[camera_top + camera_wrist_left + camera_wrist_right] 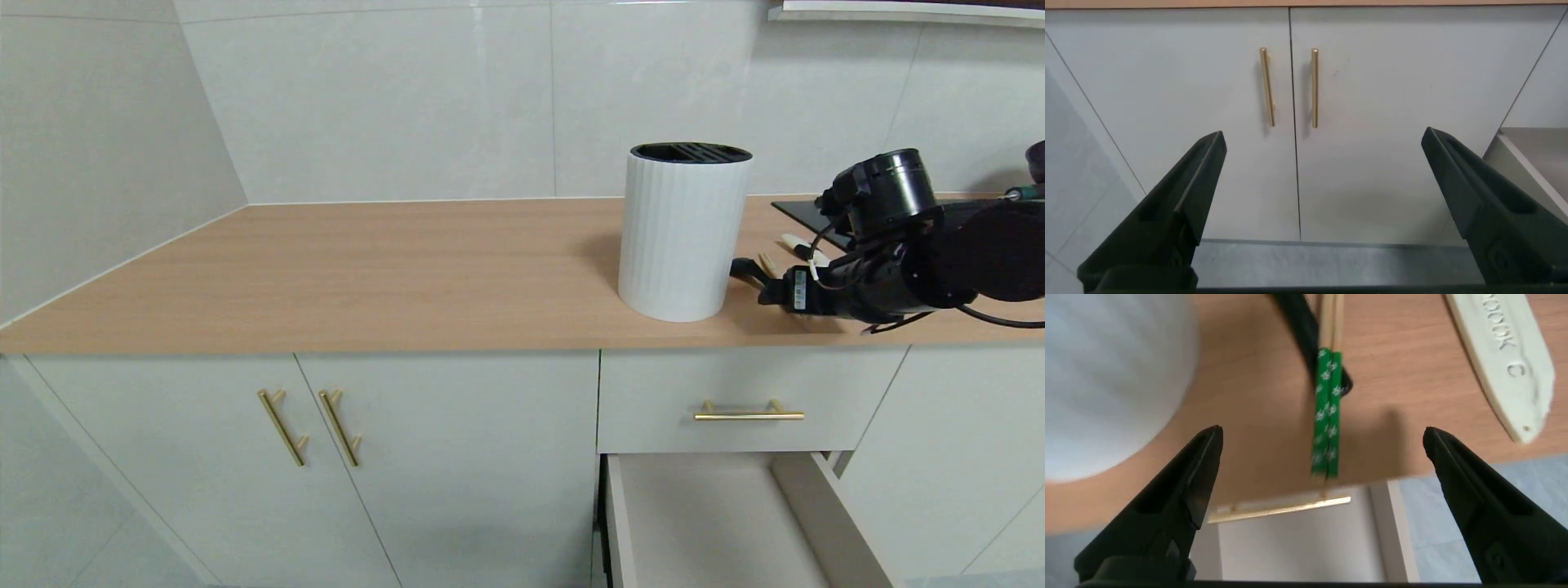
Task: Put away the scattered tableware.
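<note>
A pair of wooden chopsticks [1328, 416] with green patterned ends lies near the counter's front edge, over a black utensil [1303, 333]. Beside them lies a white utensil handle [1501, 359]. In the head view the chopsticks [767, 263] and the white utensil [803, 245] lie just right of the white ribbed holder [684, 233] with its black slotted top. My right gripper [1321, 437] hangs open above the chopsticks' green ends, holding nothing; in the head view the right gripper [755, 282] sits low beside the holder. My left gripper [1323, 137] is open and empty, facing the cabinet doors.
A drawer [718, 523] stands pulled open below the counter at the right, under a shut drawer with a gold handle [749, 415]. A black flat mat [808, 214] lies at the back right. Two cabinet doors with gold handles [1290, 86] are shut. The wooden counter [392, 269] stretches left.
</note>
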{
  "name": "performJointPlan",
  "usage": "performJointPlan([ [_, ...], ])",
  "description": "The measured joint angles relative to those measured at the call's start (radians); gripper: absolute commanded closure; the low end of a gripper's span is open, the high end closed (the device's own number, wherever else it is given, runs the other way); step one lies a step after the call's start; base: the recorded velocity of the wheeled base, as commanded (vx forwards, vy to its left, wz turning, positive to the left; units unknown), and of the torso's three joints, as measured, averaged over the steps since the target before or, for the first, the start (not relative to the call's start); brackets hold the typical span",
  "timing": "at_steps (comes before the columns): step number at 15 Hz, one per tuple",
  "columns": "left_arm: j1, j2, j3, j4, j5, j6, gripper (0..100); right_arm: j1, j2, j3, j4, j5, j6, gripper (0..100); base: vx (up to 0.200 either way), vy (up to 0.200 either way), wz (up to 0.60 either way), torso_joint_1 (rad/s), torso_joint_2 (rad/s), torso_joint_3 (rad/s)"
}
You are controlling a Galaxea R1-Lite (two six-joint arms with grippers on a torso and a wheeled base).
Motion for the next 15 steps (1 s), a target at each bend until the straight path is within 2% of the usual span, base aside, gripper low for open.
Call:
performJointPlan([
  [4, 0.0, 0.0, 0.0, 0.0, 0.0, 0.0, 0, -0.01, 0.027, -0.001, -0.013, 0.002, 0.001, 0, 0.0, 0.0, 0.0, 0.0, 0.0, 0.0],
  [5, 0.0, 0.0, 0.0, 0.0, 0.0, 0.0, 0, -0.013, 0.03, -0.001, -0.018, 0.003, 0.001, 100, 0.0, 0.0, 0.0, 0.0, 0.0, 0.0],
  [11, 0.0, 0.0, 0.0, 0.0, 0.0, 0.0, 0, -0.018, 0.031, 0.001, -0.024, 0.002, 0.001, 100, 0.0, 0.0, 0.0, 0.0, 0.0, 0.0],
  [15, 0.0, 0.0, 0.0, 0.0, 0.0, 0.0, 0, -0.018, -0.048, 0.027, -0.019, 0.003, 0.002, 100, 0.0, 0.0, 0.0, 0.0, 0.0, 0.0],
])
